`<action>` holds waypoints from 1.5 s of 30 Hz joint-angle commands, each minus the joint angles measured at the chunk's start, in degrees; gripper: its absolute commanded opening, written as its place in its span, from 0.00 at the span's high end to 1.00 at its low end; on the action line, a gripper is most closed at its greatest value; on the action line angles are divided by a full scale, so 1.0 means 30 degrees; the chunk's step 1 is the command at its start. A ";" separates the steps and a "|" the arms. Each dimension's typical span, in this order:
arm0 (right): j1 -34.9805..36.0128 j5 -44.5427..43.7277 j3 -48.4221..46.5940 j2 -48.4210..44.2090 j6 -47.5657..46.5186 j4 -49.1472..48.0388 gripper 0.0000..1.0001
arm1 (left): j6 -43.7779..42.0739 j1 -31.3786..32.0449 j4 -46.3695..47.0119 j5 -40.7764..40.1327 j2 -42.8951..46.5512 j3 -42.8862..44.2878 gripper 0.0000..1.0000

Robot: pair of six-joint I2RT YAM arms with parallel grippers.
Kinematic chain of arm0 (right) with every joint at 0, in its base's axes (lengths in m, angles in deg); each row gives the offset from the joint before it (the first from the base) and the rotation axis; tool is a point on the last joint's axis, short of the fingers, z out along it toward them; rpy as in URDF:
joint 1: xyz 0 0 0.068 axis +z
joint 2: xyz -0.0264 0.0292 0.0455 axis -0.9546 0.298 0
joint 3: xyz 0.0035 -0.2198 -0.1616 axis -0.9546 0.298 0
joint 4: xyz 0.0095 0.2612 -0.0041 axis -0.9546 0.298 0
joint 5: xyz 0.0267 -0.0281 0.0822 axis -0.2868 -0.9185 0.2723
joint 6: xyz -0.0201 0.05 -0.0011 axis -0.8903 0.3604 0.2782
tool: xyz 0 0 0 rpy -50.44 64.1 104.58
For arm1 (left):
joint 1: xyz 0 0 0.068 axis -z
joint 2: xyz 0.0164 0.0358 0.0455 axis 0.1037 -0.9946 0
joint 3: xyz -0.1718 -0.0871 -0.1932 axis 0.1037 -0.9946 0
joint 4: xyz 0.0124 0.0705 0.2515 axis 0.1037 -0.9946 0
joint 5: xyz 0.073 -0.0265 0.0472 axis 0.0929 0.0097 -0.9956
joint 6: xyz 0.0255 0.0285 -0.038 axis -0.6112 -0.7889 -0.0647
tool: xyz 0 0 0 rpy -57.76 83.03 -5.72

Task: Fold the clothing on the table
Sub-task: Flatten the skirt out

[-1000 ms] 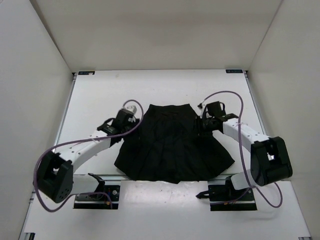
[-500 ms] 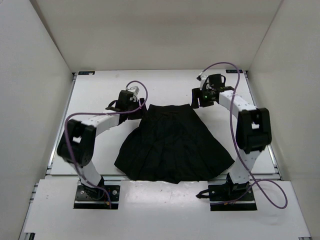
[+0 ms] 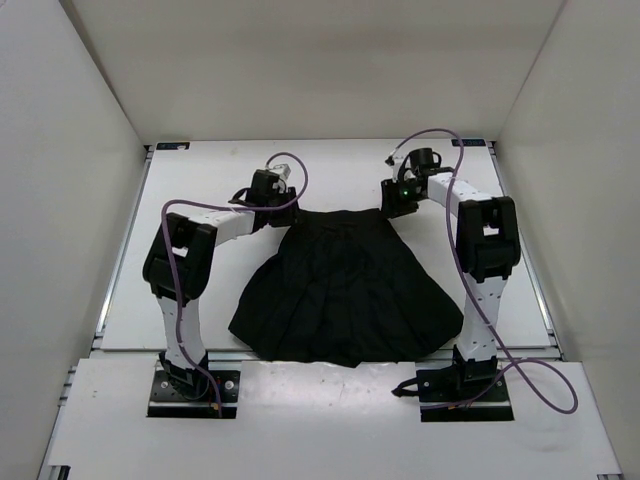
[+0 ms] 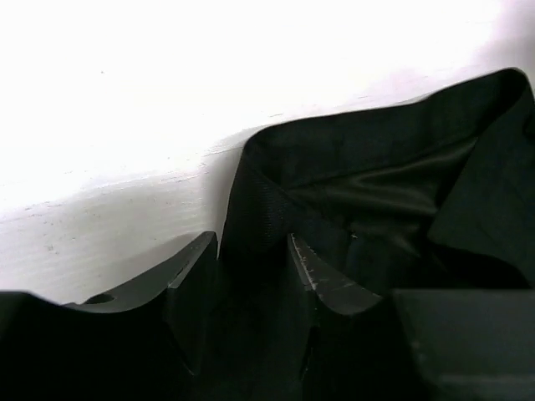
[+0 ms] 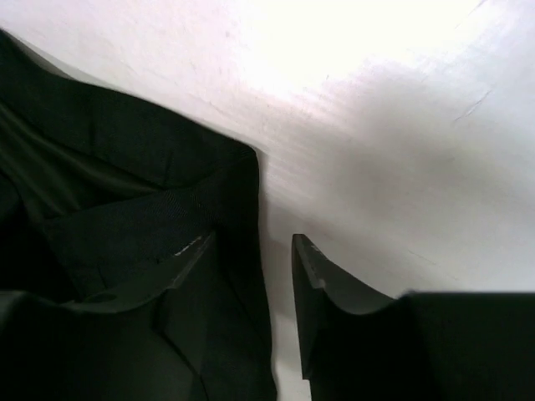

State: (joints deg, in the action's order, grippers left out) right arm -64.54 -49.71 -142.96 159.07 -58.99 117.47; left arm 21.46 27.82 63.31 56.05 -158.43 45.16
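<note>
The black pleated skirt [image 3: 345, 290] lies flat in the middle of the bench [image 3: 200, 180]. Its waistband [image 3: 340, 213] points to the far edge and its hem [image 3: 345, 355] fans out to the near edge. Both arms reach to the waistband's two corners.

The left tool [image 4: 251, 251] stands spread, its fingers straddling the left corner with cloth filling the gap. The right tool [image 5: 253, 241] is also spread, but only the skirt's edge lies against one finger, and bare bench shows in the rest of the gap. Neither tool is pinching yet.

The step in hand looks like taking both corners so the waistband can be carried toward the hem.

- **Right tool:** it should probably slide a little further onto the cloth before it presses together, or it may slip off the edge.
- **Left tool:** the waistband gapes open there, so the fingers should go low enough to catch both layers.
- **Both tools:** they should close together, lift just clear of the bench, and keep the band taut between them so the pleats stay in line.
</note>
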 commanded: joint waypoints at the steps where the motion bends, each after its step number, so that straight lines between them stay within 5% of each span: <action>1: 0.0194 0.0463 -0.0559 0.0516 -0.0147 0.0523 0.63 | -0.0241 -0.0051 -0.0367 0.0218 -0.0192 0.0778 0.53; 4: 0.0340 0.0579 -0.0588 0.0606 -0.0233 0.0465 0.73 | -0.0327 0.0181 -0.0426 -0.0045 -0.0281 0.0925 0.64; 5: 0.0369 0.0522 -0.0617 0.0809 -0.0118 0.0348 0.79 | -0.0357 0.0094 -0.0601 -0.0074 -0.0484 0.0954 0.76; 6: 0.0399 0.0753 -0.0821 0.0840 0.0057 0.0376 0.94 | -0.0242 0.0036 -0.0689 -0.0364 -0.0573 0.1303 0.91; 8: 0.0282 0.1133 -0.1522 0.1103 0.0524 0.0435 1.00 | -0.0241 -0.0053 -0.1011 -0.0689 -0.0720 0.1684 1.00; 14: -0.1177 0.1165 -0.3691 -0.0589 0.1902 -0.0382 1.00 | -0.0797 -0.1542 -0.1512 -0.1657 0.0098 0.3298 1.00; 20: -0.3554 0.2831 -0.5183 -0.2147 0.4014 -0.1091 1.00 | 0.0257 -0.3596 -0.0662 0.0363 0.1241 0.3738 1.00; 31: -0.3377 0.2716 -0.5364 -0.7149 0.3017 -0.1318 1.00 | -0.1821 -0.3889 0.0829 0.0835 0.6859 0.4528 1.00; 38: -0.4789 0.3132 -0.6449 -1.0057 0.3665 -0.1295 1.00 | -0.2583 -0.4800 -0.1214 0.0717 0.9353 0.8013 1.00; 45: -0.5576 0.3215 -0.4576 -1.3806 0.4189 -0.2932 1.00 | -0.3142 -0.5147 -0.0983 0.0013 1.3015 0.6085 1.00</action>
State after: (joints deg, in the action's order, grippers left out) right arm -80.15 -39.59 -158.98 120.77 -47.04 112.73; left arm 13.22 14.03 60.43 57.88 -123.98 65.66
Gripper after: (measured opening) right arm 0.001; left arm 0.091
